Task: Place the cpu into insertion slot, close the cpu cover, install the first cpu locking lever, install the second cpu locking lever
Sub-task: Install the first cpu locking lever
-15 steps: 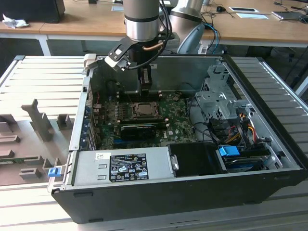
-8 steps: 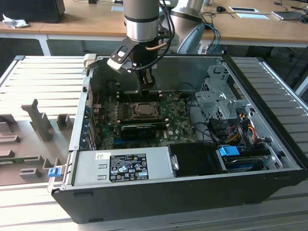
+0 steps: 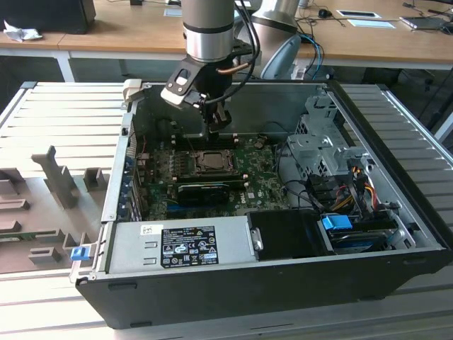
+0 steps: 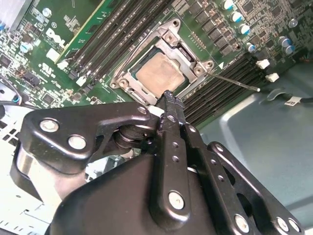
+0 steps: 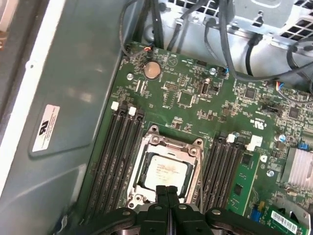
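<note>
The cpu (image 5: pixel 166 172) lies flat in the insertion slot (image 5: pixel 137 198) on the green motherboard, its dull metal top showing in both wrist views (image 4: pixel 159 73). The silvery cpu cover (image 5: pixel 169 143) lies down around the chip. A thin metal locking lever (image 4: pixel 237 82) sticks out sideways from the socket over the memory slots. My gripper (image 5: pixel 167 189) hangs just above the socket's edge, shut with nothing between its fingers (image 4: pixel 168 96). In the exterior view the gripper (image 3: pixel 216 129) sits above the cpu (image 3: pixel 210 162) inside the open case.
Black memory slots (image 5: pixel 117 147) flank the socket on both sides. A grey power supply (image 3: pixel 180 244) lines the case's front. A drive cage (image 3: pixel 322 152) and bundled cables (image 3: pixel 347 188) crowd the exterior view's right. The case wall (image 5: pixel 63 122) stands close to the socket.
</note>
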{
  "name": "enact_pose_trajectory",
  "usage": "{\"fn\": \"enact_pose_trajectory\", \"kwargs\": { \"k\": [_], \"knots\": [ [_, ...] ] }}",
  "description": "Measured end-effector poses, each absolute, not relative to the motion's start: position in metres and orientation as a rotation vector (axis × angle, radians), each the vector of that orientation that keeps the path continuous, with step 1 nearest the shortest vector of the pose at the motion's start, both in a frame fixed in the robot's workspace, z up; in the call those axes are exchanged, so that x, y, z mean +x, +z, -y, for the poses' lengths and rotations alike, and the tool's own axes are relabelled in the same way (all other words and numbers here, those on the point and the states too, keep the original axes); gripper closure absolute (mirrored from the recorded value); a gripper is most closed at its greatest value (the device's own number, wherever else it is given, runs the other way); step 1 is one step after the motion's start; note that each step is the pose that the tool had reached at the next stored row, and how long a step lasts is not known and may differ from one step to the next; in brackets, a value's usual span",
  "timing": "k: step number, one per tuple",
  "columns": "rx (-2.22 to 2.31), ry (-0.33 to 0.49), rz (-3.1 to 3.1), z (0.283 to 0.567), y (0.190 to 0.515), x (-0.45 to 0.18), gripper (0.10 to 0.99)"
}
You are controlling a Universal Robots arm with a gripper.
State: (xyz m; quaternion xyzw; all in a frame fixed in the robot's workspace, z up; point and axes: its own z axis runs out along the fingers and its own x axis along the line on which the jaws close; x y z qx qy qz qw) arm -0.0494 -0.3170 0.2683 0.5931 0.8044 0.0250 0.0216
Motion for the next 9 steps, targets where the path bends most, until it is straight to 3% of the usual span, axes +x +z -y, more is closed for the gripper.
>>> {"fn": "enact_pose_trajectory", "kwargs": {
  "k": [9],
  "knots": [
    [1.659,0.082,-2.62,0.3169,0.2683,-0.0494,0.98]
  ]
}}
